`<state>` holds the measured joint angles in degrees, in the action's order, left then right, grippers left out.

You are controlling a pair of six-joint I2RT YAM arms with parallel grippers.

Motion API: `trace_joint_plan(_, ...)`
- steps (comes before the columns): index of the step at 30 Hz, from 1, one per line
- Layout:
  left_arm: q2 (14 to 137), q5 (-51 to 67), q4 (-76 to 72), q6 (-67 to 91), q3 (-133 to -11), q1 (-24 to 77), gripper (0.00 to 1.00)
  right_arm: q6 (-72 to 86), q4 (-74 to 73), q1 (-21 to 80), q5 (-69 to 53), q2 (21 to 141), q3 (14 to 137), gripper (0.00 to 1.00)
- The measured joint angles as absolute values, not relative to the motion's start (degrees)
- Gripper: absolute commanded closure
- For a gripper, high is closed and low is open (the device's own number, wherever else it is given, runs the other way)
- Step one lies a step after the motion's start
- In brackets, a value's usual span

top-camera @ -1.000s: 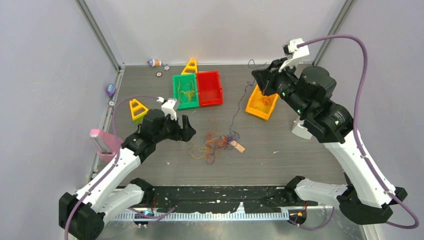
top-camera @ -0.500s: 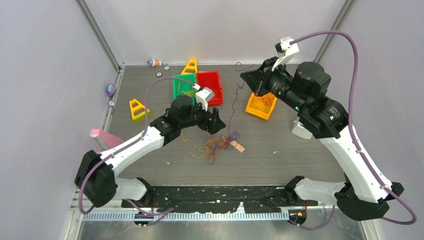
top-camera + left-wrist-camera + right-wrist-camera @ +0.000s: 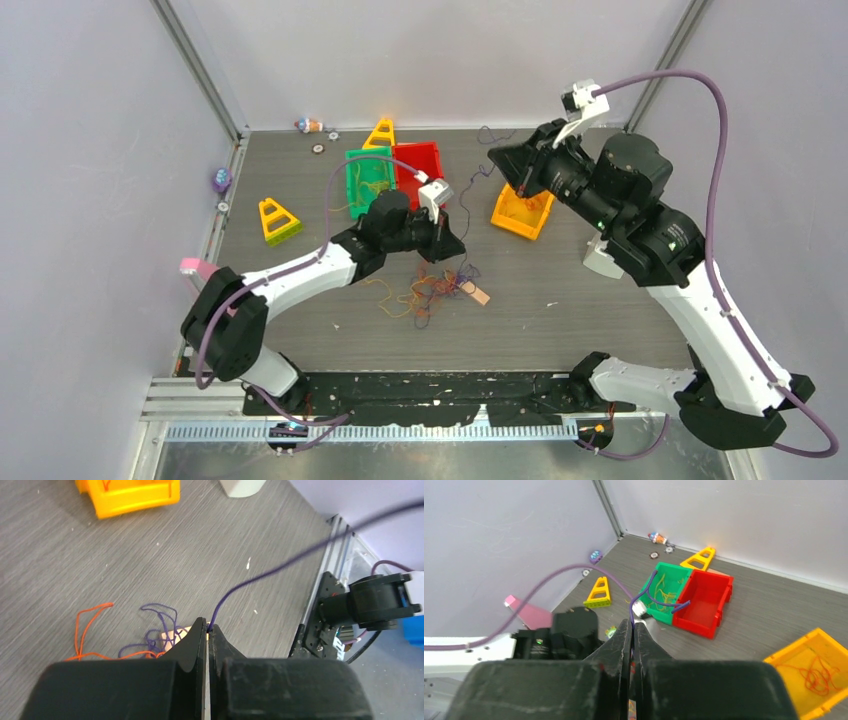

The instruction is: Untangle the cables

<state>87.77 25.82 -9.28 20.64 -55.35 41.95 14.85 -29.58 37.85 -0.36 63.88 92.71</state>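
left gripper (image 3: 450,248) (image 3: 206,628): jaws pressed together, pinching a purple cable (image 3: 260,577) right at the fingertips. it sits low over the table (image 3: 560,300), just above the tangle (image 3: 430,290).

right gripper (image 3: 495,160) (image 3: 632,626): jaws also closed, clamped on the same purple cable (image 3: 470,190). it is raised well above the table, toward the far right. from the right wrist, short loose ends of that cable (image 3: 664,603) curl out past the fingertips.

cable run: the strand goes from the left fingertips up and to the right to the right gripper, off the table along the way. a loose curl of it shows beyond the right gripper near the back wall.

rest of the cables: the tangle lies mid-table, a mix of orange, red, yellow and purple strands. the left wrist view shows an orange strand (image 3: 87,625) and purple loops (image 3: 160,617) just beside the fingers, with a small tan tag (image 3: 481,295) among them.

bins:
- green bin (image 3: 352,190) (image 3: 669,567) holds yellow strands
- red bin (image 3: 415,150) (image 3: 696,622) touches its right side; contents not clear
- orange bin (image 3: 510,225) (image 3: 791,644), below the right gripper, holds orange-red strands

also on the table: two yellow triangle stands (image 3: 277,218) (image 3: 381,133) and a pink object (image 3: 197,268) at the left edge.
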Motion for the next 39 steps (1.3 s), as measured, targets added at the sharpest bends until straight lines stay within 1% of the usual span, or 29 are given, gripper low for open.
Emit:
trace_joint_plan(3, 84.88, 26.72, -9.26, 20.8, -55.42, 41.95, 1.0, 14.72, -29.15, 37.85, 2.13, 61.06, 88.2, 0.95)
trace_joint_plan(5, 81.71, 27.11, -6.2, 20.53, -57.71, 41.95, 1.0, 14.72, -28.27, 37.76, 4.4, 58.72, 83.29, 0.95)
trace_joint_plan(9, 77.12, 28.08, 0.56, 20.32, -68.01, 41.95, 1.0, 15.11, -27.33, 37.1, 7.09, 55.7, 73.17, 0.95)
trace_joint_plan(12, 73.45, 28.64, 5.48, 20.29, -76.05, 41.95, 1.0, 15.57, -26.87, 36.6, 7.18, 55.61, 67.66, 0.95)
trace_joint_plan(15, 70.48, 28.62, 8.54, 20.23, -80.9, 41.98, 1.0, 16.23, -26.55, 36.51, 6.72, 55.46, 63.31, 0.95)
trace_joint_plan(17, 68.9, 28.45, 8.47, 20.01, -80.9, 42.0, 1.0, 16.47, -25.96, 36.51, 6.2, 55.18, 61.76, 0.95)
trace_joint_plan(19, 68.42, 28.08, 6.39, 20.53, -77.28, 41.74, 1.0, 16.64, -25.06, 36.51, 5.72, 54.59, 60.64, 0.95)
trace_joint_plan(21, 69.56, 28.69, 4.91, 22.06, -73.63, 41.06, 1.0, 16.67, -24.29, 36.51, 5.23, 54.08, 60.29, 0.95)
trace_joint_plan(24, 76.82, 30.65, 4.97, 24.58, -72.18, 39.86, 1.0, 16.64, -22.96, 36.51, 3.97, 53.6, 60.25, 0.95)
trace_joint_plan(26, 80.75, 29.98, 6.74, 25.08, -70.96, 39.59, 1.0, 16.64, -21.37, 36.49, 2.55, 53.36, 59.72, 0.94)
trace_joint_plan(28, 81.36, 28.38, 10.72, 24.88, -70.57, 39.57, 1.0, 16.6, -19.7, 36.51, 1.13, 53.25, 58.81, 0.95)
trace_joint_plan(33, 81.89, 26.15, 17.63, 23.29, -79.5, 37.71, 1.0, 16.21, -15.14, 36.51, -0.32, 56.45, 57.89, 0.95)
trace_joint_plan(37, 86.04, 24.97, 19.27, 22.61, -87.48, 33.8, 1.0, 16.38, -11.62, 36.42, 0.75, 65.84, 60.69, 0.94)
trace_joint_plan(39, 89.97, 23.22, 20.49, 21.74, -91.15, 32.32, 1.0, 16.71, -10.22, 36.18, 1.56, 70.91, 62.72, 0.95)
